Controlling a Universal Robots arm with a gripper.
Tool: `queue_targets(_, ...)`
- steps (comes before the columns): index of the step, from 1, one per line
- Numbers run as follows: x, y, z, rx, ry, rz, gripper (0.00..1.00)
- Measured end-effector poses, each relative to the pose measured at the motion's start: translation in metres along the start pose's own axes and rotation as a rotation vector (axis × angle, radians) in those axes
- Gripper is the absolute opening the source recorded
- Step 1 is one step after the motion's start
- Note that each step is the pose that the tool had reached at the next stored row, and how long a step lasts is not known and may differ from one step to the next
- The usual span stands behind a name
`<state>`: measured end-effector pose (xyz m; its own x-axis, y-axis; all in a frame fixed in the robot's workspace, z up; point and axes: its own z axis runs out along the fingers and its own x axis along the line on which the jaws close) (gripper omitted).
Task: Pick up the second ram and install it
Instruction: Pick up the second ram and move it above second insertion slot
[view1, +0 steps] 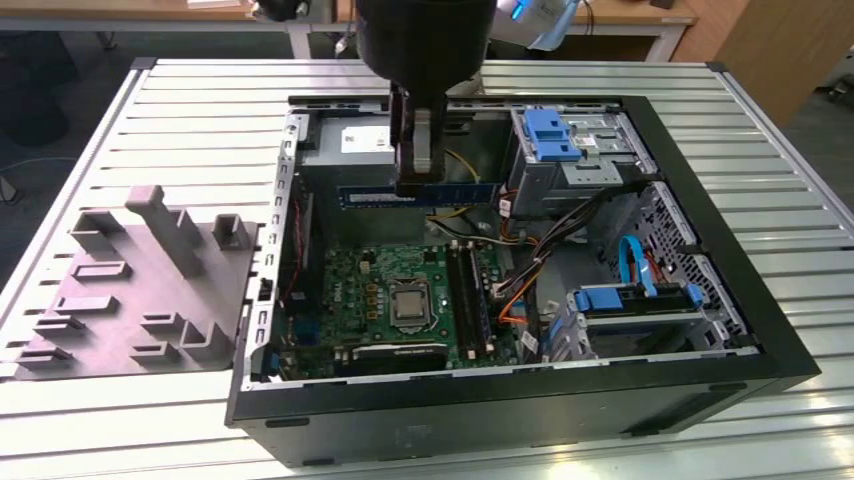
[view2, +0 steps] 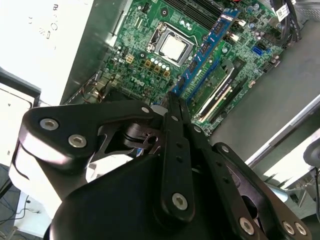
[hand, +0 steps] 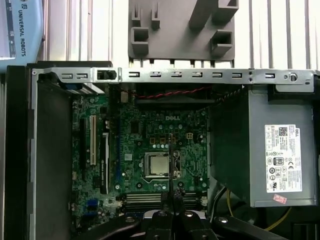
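Observation:
In the exterior view my gripper (view1: 418, 185) hangs over the open computer case (view1: 534, 385), shut on the second ram (view1: 461, 195). This long blue-green stick is held level and lengthwise above the back part of the motherboard (view1: 360, 300). In the second wrist view the ram (view2: 210, 42) runs out from between my black fingers (view2: 176, 150), above the black memory slots (view2: 220, 97) beside the silver processor socket (view2: 173, 46). In the first wrist view the ram appears edge-on as a thin dark line (hand: 171, 170) over the socket (hand: 156, 165). The stick is still above the board, apart from the slots (view1: 467, 290).
A grey moulded fixture (view1: 134, 290) lies on the slatted table at the exterior view's left. Inside the case are a power supply (hand: 280, 155), blue drive brackets (view1: 550, 135) and loose cables (view1: 534, 270). The case's metal walls (hand: 175, 75) ring the motherboard.

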<state>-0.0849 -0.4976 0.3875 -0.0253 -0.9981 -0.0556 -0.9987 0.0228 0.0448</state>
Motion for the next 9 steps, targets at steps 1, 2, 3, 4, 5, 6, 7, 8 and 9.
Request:
queue_targets(1,0.0001,-0.0001,0.0018,0.0001,-0.0003,0.0,0.11)
queue_targets(2,0.0002,-0.0001,0.0036,0.0,-0.0006,0.0,0.11)
queue_targets(3,0.0003,-0.0002,0.0054,0.0,-0.0009,0.0,0.11)
queue_targets(4,0.0004,-0.0003,0.0072,-0.0001,-0.0011,0.0,0.11)
queue_targets(5,0.0005,-0.0004,0.009,0.0,-0.0012,0.0,0.11)
queue_targets(6,0.0006,-0.0005,0.0108,0.0,-0.0012,0.0,0.11)
queue_targets(7,0.0007,-0.0005,0.0126,-0.0001,-0.0014,0.0,0.11)
queue_targets(8,0.0008,-0.0006,0.0144,0.0,-0.0021,0.0,0.11)
queue_targets(9,0.0009,-0.0007,0.0163,0.0,-0.0025,0.0,0.11)
